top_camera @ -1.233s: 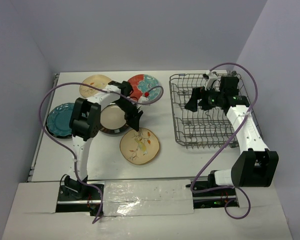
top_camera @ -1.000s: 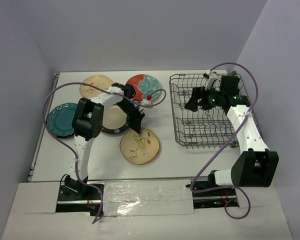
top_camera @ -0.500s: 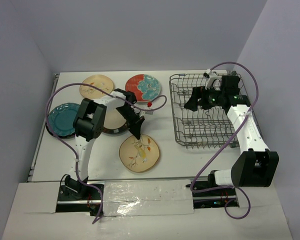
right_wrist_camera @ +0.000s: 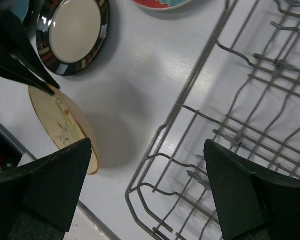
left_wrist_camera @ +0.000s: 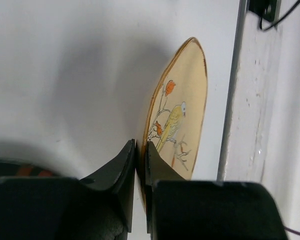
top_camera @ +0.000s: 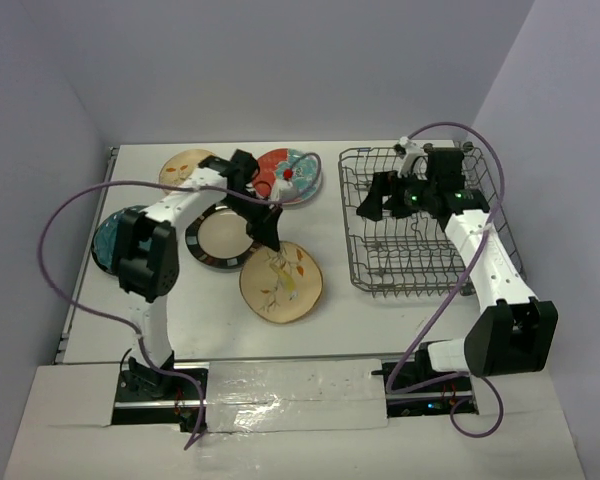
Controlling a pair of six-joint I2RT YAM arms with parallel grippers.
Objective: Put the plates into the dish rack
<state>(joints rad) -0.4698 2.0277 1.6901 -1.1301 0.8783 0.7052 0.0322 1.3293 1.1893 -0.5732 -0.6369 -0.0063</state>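
My left gripper (top_camera: 267, 236) is shut on the far rim of a beige plate (top_camera: 283, 281) painted with a bird and flowers. In the left wrist view its fingertips (left_wrist_camera: 129, 155) pinch that plate (left_wrist_camera: 182, 112), which tilts up off the table. A dark striped-rim plate (top_camera: 220, 238) lies beside it, also in the right wrist view (right_wrist_camera: 72, 32). A second beige plate (top_camera: 183, 170), a red plate (top_camera: 292, 176) and a teal plate (top_camera: 108, 240) lie further back and left. My right gripper (top_camera: 378, 200) hangs open above the left part of the grey wire dish rack (top_camera: 425, 225), holding nothing.
The rack (right_wrist_camera: 230, 100) shows only bare tines in the right wrist view. Purple cables loop over the left side of the table and round the right arm. A grey rail (left_wrist_camera: 233, 90) runs along the table's near edge.
My left gripper has shut on the beige bird plate's rim and tipped it up. The left arm has risen. The right gripper has shifted slightly left over the rack.
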